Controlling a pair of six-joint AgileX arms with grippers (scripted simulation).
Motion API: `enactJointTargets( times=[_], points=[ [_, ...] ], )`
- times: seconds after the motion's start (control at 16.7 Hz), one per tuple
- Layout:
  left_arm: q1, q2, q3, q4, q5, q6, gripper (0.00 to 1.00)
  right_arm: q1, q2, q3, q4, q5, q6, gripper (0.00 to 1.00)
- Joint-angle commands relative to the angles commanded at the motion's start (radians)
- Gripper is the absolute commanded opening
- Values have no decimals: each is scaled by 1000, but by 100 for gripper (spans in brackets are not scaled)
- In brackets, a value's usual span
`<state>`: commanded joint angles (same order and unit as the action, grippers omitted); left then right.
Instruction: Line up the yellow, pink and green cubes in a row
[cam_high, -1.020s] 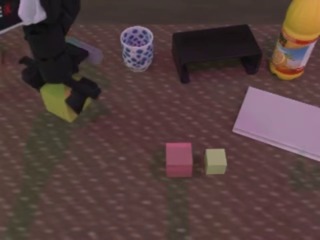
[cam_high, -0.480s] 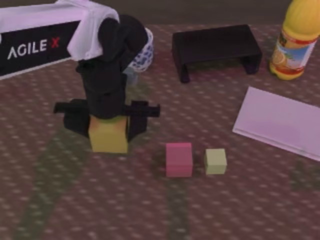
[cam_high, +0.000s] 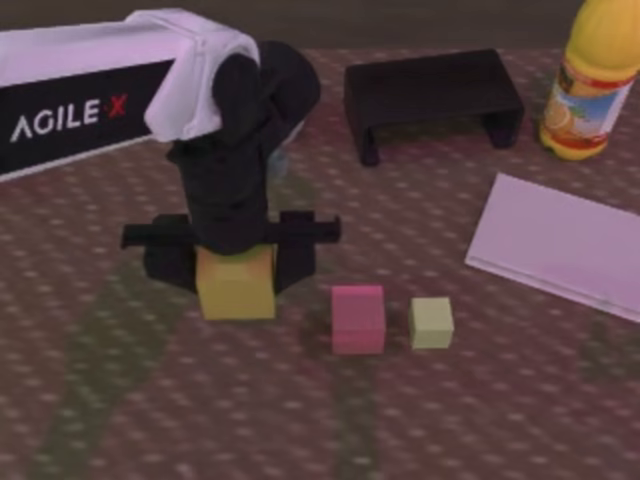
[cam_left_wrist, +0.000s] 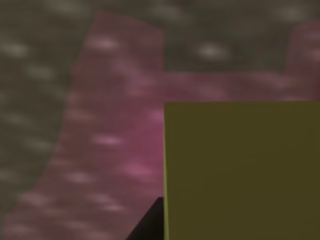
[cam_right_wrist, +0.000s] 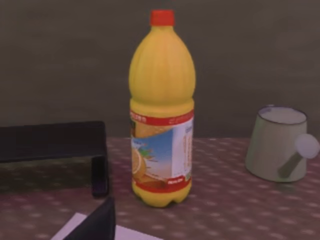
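My left gripper (cam_high: 237, 270) is shut on the mustard-yellow cube (cam_high: 237, 285), with one black finger on each side of it. The cube is just left of the pink cube (cam_high: 358, 318), a small gap between them, and roughly level with it. The small pale yellow-green cube (cam_high: 431, 322) lies on the cloth right of the pink one. In the left wrist view the yellow cube (cam_left_wrist: 240, 170) fills the near corner. I cannot tell whether it touches the table. My right arm is out of the top view; a dark part of my right gripper (cam_right_wrist: 97, 224) shows in its wrist view.
A black stand (cam_high: 432, 95) is at the back, with an orange juice bottle (cam_high: 590, 80) at the back right. A pale lilac sheet (cam_high: 560, 245) lies at the right. The left arm hides a dotted cup. A pale watering can (cam_right_wrist: 277, 145) stands beyond the bottle.
My left gripper has carried the yellow cube from the far left to the right and nearer, ending just left of the pink cube. The pink and green cubes have not moved.
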<state>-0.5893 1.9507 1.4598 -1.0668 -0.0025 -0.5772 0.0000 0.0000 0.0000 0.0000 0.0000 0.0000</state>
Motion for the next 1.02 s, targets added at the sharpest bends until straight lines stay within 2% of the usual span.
enactJointTargets(
  times=[0.24,0.54,0.84,1.02],
  points=[
    [5,20,-25,39,2,6,0,0,0,0,0,0,0,100],
    [7,93,-126,225,2,8,0,0,0,0,0,0,0,100],
    [6,107,-141,247,1,8,0,0,0,0,0,0,0,100],
    [6,107,-141,247,1,8,23,0,0,0,0,0,0,100]
  ],
)
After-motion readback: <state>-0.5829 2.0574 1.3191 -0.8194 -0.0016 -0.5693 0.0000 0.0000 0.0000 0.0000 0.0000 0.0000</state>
